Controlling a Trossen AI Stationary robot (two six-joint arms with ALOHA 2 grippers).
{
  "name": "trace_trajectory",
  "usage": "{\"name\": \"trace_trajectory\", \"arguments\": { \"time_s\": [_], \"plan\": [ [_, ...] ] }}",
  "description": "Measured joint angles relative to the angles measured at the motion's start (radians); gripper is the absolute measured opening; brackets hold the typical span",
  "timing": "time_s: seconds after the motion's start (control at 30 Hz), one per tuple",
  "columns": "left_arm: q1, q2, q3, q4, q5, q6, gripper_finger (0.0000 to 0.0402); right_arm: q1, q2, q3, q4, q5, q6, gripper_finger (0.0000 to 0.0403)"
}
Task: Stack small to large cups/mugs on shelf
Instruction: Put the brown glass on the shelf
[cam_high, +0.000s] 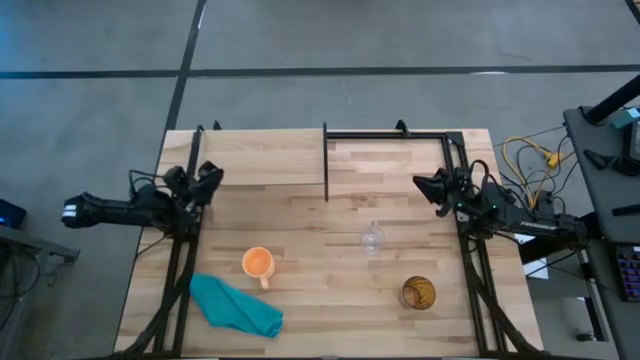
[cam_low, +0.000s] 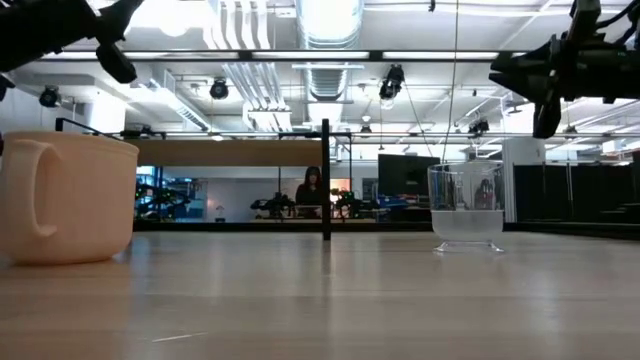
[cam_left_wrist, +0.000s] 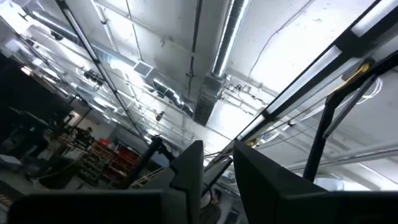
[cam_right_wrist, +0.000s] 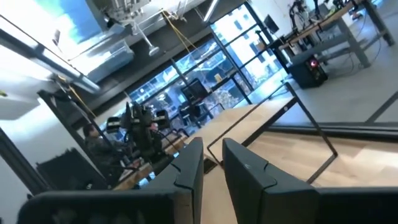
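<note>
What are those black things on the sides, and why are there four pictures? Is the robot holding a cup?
Those are two robot arms. The top-down picture shows the left gripper and the right gripper, each parked at its side of the wooden table. Neither holds anything, and both look nearly closed.

One picture looks straight down, one looks across from table height, and two come from small cameras on the arms' wrists, now facing the room.

On the table stand an orange mug, a tiny clear glass cup and an amber tumbler. A teal cloth lies near the mug. At the back is a pale shelf where the cups should go.
</note>
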Motion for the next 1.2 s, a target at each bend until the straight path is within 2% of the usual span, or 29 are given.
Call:
{"name": "trace_trajectory", "arguments": {
  "time_s": [0.1,0.2,0.33,0.4,0.57,0.77,0.93,1.2],
  "plan": [
    [0.000,0.001,0.028,-0.089,0.055,0.011,0.0074,0.000,0.007,0.000,0.032,0.000,0.022,0.0056],
    [-0.001,0.006,0.093,-0.345,0.089,0.026,0.0074,0.001,0.030,0.000,0.097,-0.007,0.035,0.0056],
    [0.000,0.040,0.253,-0.727,0.114,0.066,0.0074,0.001,0.077,0.000,0.210,-0.020,0.032,0.0056],
    [0.000,0.067,0.339,-0.855,0.122,0.130,0.0074,0.001,0.108,0.000,0.246,-0.028,0.032,0.0056],
    [0.000,0.135,0.502,-0.914,0.123,0.292,0.0074,0.001,0.216,0.064,0.218,-0.052,0.030,0.0056],
    [0.000,0.182,0.618,-0.940,0.122,0.382,0.0074,0.001,0.396,0.260,0.163,-0.138,-0.066,0.0056],
    [0.000,0.215,0.708,-1.119,0.121,0.423,0.0074,0.001,0.538,0.497,0.021,-0.243,-0.199,0.0056],
    [0.000,0.287,0.835,-1.288,0.129,0.436,0.0074,0.032,0.750,0.894,-0.511,-0.264,-0.266,0.0056]
  ]
}}
